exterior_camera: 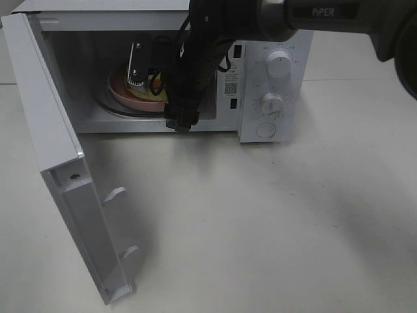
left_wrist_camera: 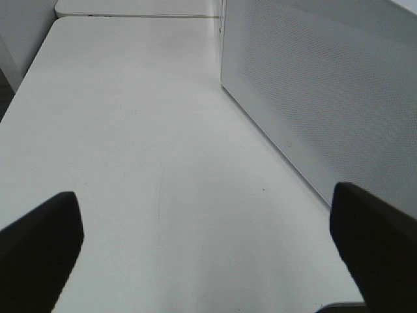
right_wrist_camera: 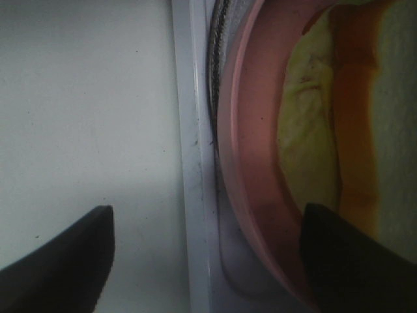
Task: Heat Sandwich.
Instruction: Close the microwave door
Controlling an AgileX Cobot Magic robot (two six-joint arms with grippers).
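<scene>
While the door (exterior_camera: 57,176) stands swung open toward seven o'clock on my overhead view, the sandwich (right_wrist_camera: 355,130) lies on the pink plate (right_wrist_camera: 251,143) inside the microwave (exterior_camera: 290,88), whose cavity sits at about eleven o'clock of that view. I can see its white bread, tan crust and a pale yellow layer under them. It covers only part of the plate, and a bare pink rim shows at its nine o'clock overhead.

My right pincer (right_wrist_camera: 207,228) is reaching into the cavity with its fingers spread and nothing pinched. One finger hangs over the plate beside the sandwich. The other is out over the bench (exterior_camera: 260,222) side of the front sill. I cannot tell whether either touches anything.

At three o'clock of the cavity the control panel carries an upper knob (exterior_camera: 279,66), a lower knob (exterior_camera: 271,103) and a round button (exterior_camera: 266,130).

My left pincer (left_wrist_camera: 205,215) is spread wide and empty above bare bench, next to a white perforated panel (left_wrist_camera: 326,98).
</scene>
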